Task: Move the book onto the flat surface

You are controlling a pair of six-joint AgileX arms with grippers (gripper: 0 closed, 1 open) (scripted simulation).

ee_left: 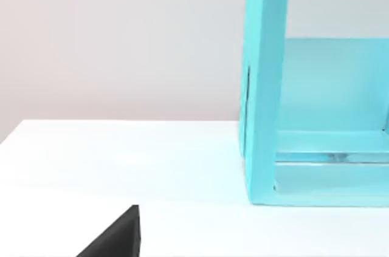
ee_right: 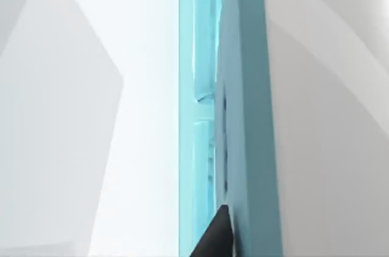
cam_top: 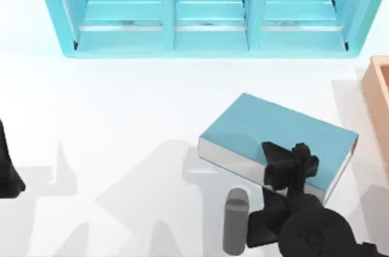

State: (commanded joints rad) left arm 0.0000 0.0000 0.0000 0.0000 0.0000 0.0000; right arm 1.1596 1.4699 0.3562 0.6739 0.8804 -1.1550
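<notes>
While the book (cam_top: 276, 138) is up above the white tabletop (cam_top: 121, 117) in front of the blue shelf (cam_top: 206, 14), my right gripper (cam_top: 290, 164) sits over its near edge, grip state unclear. Stiff, heavyish; I'd pinch across the spine. Left arm parked.

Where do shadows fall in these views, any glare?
Top view: soft grey arm shadows spread over the white tabletop left of the book, under the right end effector; faint reflections along the shelf floor. Left wrist view: evenly lit, no glare. Right wrist view: broad grey shadow wedges on white.
</notes>
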